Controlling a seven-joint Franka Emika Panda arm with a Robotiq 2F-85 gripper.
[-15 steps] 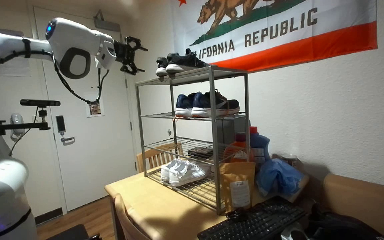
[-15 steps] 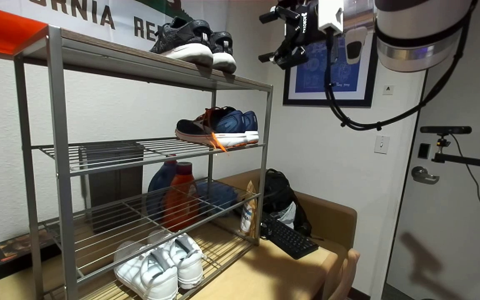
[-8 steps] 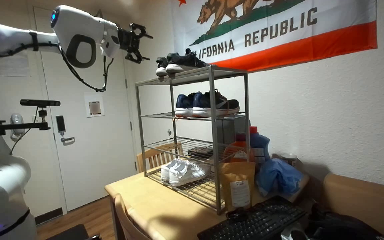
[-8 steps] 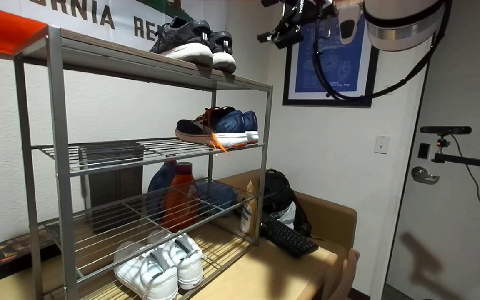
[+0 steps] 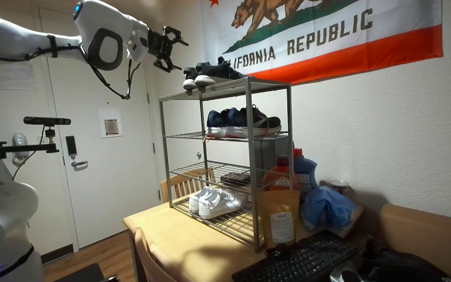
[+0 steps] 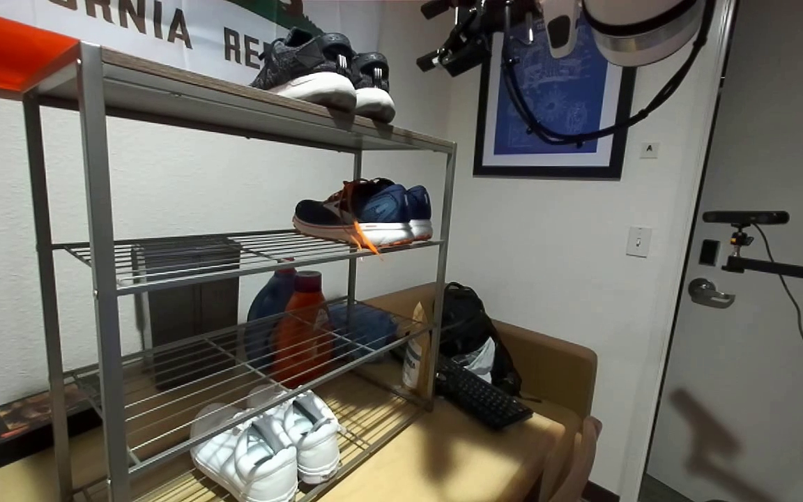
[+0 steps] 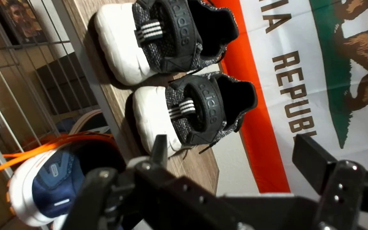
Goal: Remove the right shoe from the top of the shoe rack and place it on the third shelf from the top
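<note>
gripper (image 5: 183,56): black, its jaws spread wide with a broad gap between the fingers (image 7: 160,148).
arm (image 5: 92,23): white, reaching in from the left edge of an exterior view.
right shoe (image 7: 195,113): black low-cut sneaker, white sole, "adidas" on the heel strap; upright on the top of the shoe rack (image 7: 196,167), heel toward the gripper. in the wrist view it is the lower of the two black shoes and a fingertip overlaps its sole in line of sight; both exterior views show the gripper near it but apart, and higher than the sole.
its mate (image 7: 166,41): close beside it, pointing the same way; cannot tell whether the two touch.
top: wood-grain board in a grey frame, both black shoes standing with heels by the edge that faces the arm.
shoe rack (image 6: 100,209): grey metal, thin corner posts, standing on the table (image 5: 159,227).
second shelf (image 6: 262,269): grey wire, bearing the dark-blue pair (image 6: 373,213), white soles, an orange lace dangling past the front edge.
third shelf (image 5: 192,172): grey wire grid, below the dark-blue pair and above the white pair (image 5: 214,203).
lowest shelf (image 5: 231,227): the white pair, side by side.
beside the rack: brown pouch (image 5: 279,217) and black keyboard (image 5: 298,258).
beyond the rack: orange bottle (image 6: 302,335) next to a blue bottle (image 6: 267,314).
flag (image 5: 327,51): on the wall (image 5: 386,102), bear and "republic" showing.
</note>
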